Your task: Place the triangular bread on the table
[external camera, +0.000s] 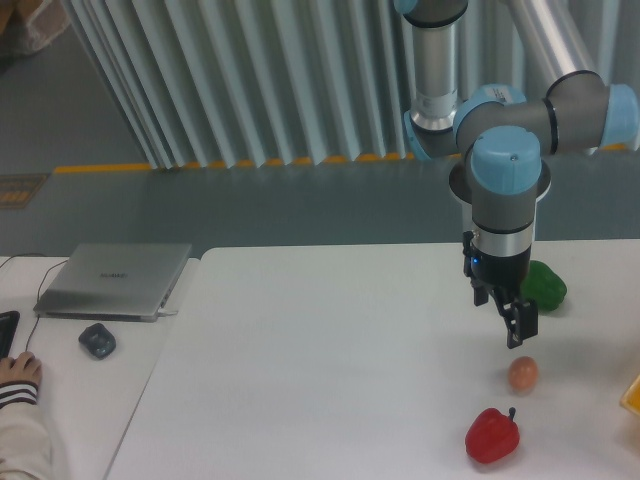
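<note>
Claw [517, 325] hangs above the white counter [330, 350], its dark fingers pointing down and slightly toward the viewer, and nothing yellow or wedge-shaped shows between them; whether the fingers stand apart or together I cannot tell from this angle, since they read as one dark block. Just below it, at about six o'clock, sits a small tan egg-like ball [523, 373], close to the fingertips but apart from them. A green pepper [544, 285] lies just beside the claw at about two o'clock, partly hidden behind the wrist, and a red pepper [493, 435] rests further down toward six o'clock. The triangular bread [632, 393] appears only as a yellow-orange sliver cut off by the frame's right edge, at roughly four o'clock from the claw and well apart from it; what it rests on cannot be seen. By my judgement the task is barely begun: the bread is not yet grasped, so reaching, lifting and setting it down on open counter all remain.
</note>
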